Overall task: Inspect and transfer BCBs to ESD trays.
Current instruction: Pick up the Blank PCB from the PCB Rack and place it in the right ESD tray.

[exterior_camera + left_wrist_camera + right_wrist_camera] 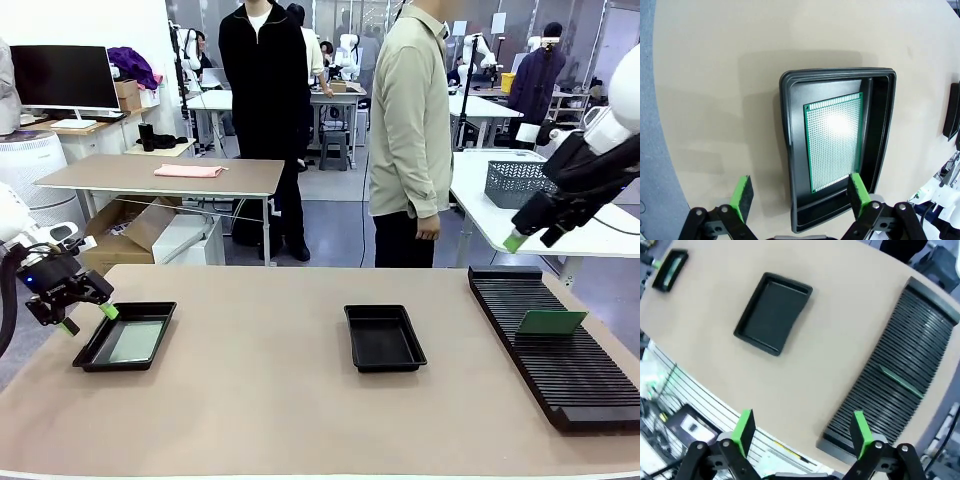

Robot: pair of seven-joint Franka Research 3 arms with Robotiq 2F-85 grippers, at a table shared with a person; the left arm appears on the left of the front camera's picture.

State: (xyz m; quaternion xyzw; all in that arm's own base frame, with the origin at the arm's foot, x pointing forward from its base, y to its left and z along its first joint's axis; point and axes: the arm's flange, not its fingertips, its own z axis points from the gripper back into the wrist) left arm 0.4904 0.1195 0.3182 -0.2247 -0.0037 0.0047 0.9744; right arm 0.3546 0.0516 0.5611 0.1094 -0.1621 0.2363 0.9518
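The left pincer [88, 318] is hanging just above the near-left end of the counter [260, 400], its green-padded jaws standing wide apart and holding nothing. In its wrist view the left pincer [800, 188] is looking straight down on the left ESD tray [785, 125], with one finger over bare counter and the other over the tray's near end. A flat BCB [835, 140] is lying on that tray's floor (a lamp is glaring off its middle), a little askew to the walls. From the front, the left ESD tray [90, 352] is sitting just beside the pincer, with the flat BCB [135, 340] showing pale inside it.

The right pincer [530, 238] is hovering high over the counter's right side, jaws also spread and empty. The right pincer [802, 424] is looking down on the ribbed rack [920, 330], where a standing BCB [902, 382] is sitting on edge in a slot. From the front, the standing BCB [550, 321] is leaning in the ribbed rack [560, 380]. The middle ESD tray [385, 366] is resting mid-counter, its floor bare, well apart from both pincers; the middle ESD tray [751, 305] is also showing below the right wrist. A person [410, 130] is standing at the far side.
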